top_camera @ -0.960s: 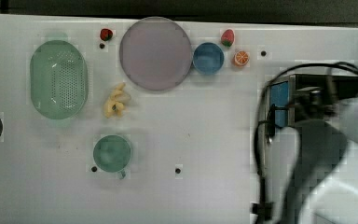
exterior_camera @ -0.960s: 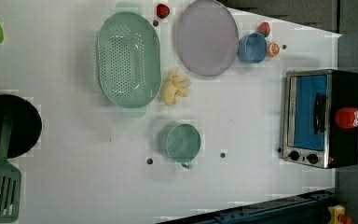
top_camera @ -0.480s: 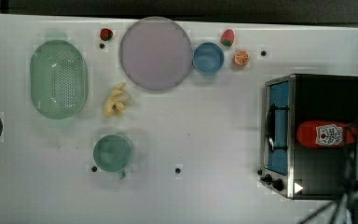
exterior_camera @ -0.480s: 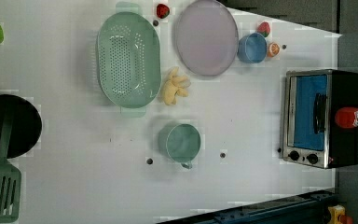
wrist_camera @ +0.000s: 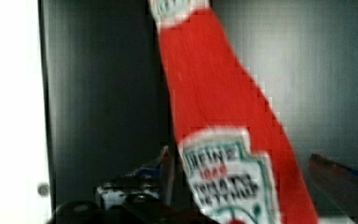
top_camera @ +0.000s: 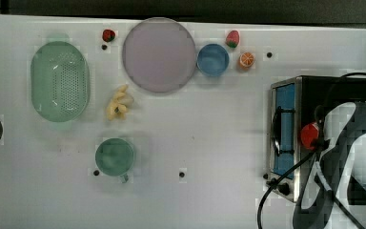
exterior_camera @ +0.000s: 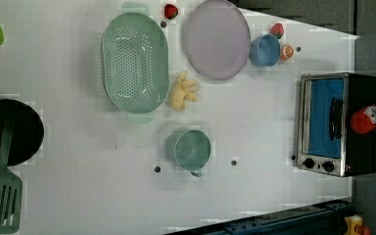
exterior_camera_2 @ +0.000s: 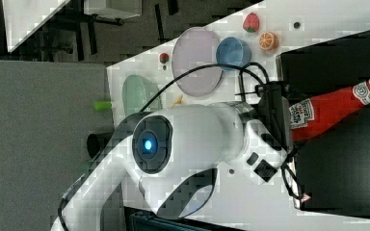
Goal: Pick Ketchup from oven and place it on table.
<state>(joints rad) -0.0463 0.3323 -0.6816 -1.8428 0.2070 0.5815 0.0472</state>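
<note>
In the top view, the oven (top_camera: 314, 133) is seen at the right edge of the white table (top_camera: 209, 143), its blue glass door facing the top view's left. A red part of the ketchup (top_camera: 310, 135) is glimpsed on the oven's black top, partly covered by the white arm (top_camera: 352, 157) and its black cables. A purple plate (top_camera: 159, 54), a blue bowl (top_camera: 213, 60), a green colander (top_camera: 60, 81) and a green cup (top_camera: 115, 156) are spread across the table.

In the left view, the ketchup (exterior_camera: 368, 118) is shown lying on the oven (exterior_camera: 338, 122) at the frame's right edge, label up.

In the right view, the bottle (exterior_camera_2: 335, 111) is seen stretched across the oven's black top (exterior_camera_2: 356, 163), white cap toward the frame's upper right, its base end met by the gripper (exterior_camera_2: 289, 125) at the end of the arm (exterior_camera_2: 188, 144).

In the wrist view, the ketchup (wrist_camera: 223, 121) is framed between two fingers (wrist_camera: 168, 165), which are seen on either side of the labelled base with gaps visible; the jaws are spread around the bottle and not yet closed on it.
</note>
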